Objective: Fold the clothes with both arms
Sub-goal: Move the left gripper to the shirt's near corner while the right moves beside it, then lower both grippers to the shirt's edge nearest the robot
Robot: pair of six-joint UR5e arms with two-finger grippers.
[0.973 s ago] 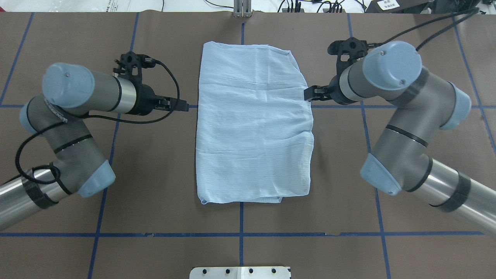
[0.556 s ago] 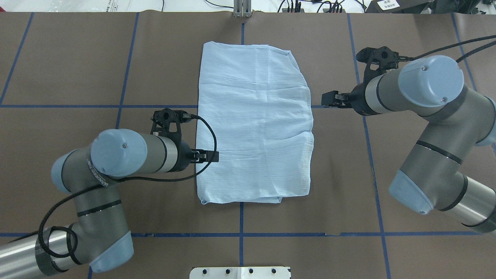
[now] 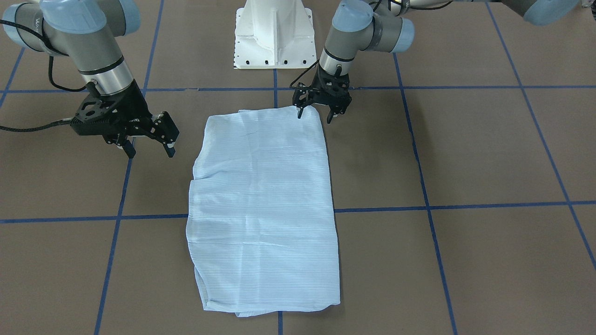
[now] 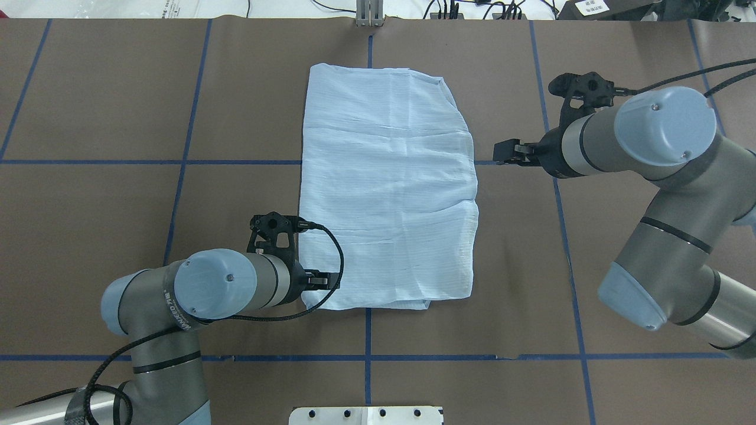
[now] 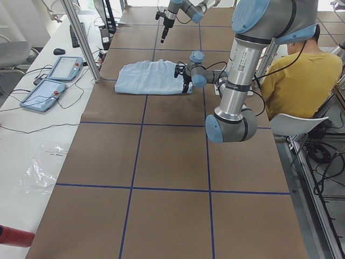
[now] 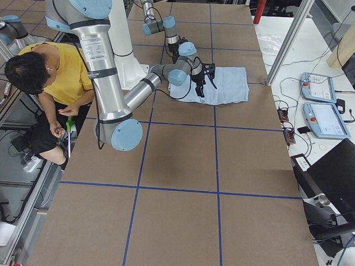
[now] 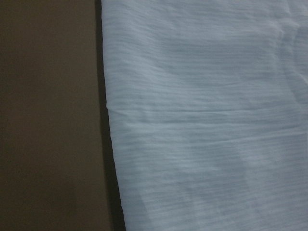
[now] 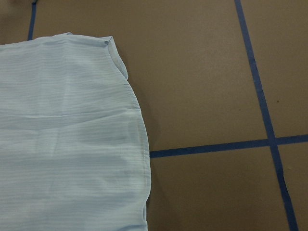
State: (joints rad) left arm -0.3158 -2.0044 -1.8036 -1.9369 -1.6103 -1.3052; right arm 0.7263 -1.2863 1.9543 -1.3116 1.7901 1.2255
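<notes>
My left fingers (image 3: 329, 117) are spread, astride the shirt (image 3: 263, 200) corner nearest my base. My right fingers (image 3: 170, 148) are spread beside the shirt, not touching it. Lettering on my left arm (image 4: 224, 289) is unreadable.

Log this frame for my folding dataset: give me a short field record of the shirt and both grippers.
shirt: pale blue, folded into a rough rectangle, flat on the table
left gripper: open, at the shirt's corner on the robot's side, one finger over the fabric, one beside it
left gripper contact with shirt: cannot tell
right gripper: open, beside the opposite long edge, apart from the shirt
held: nothing
</notes>
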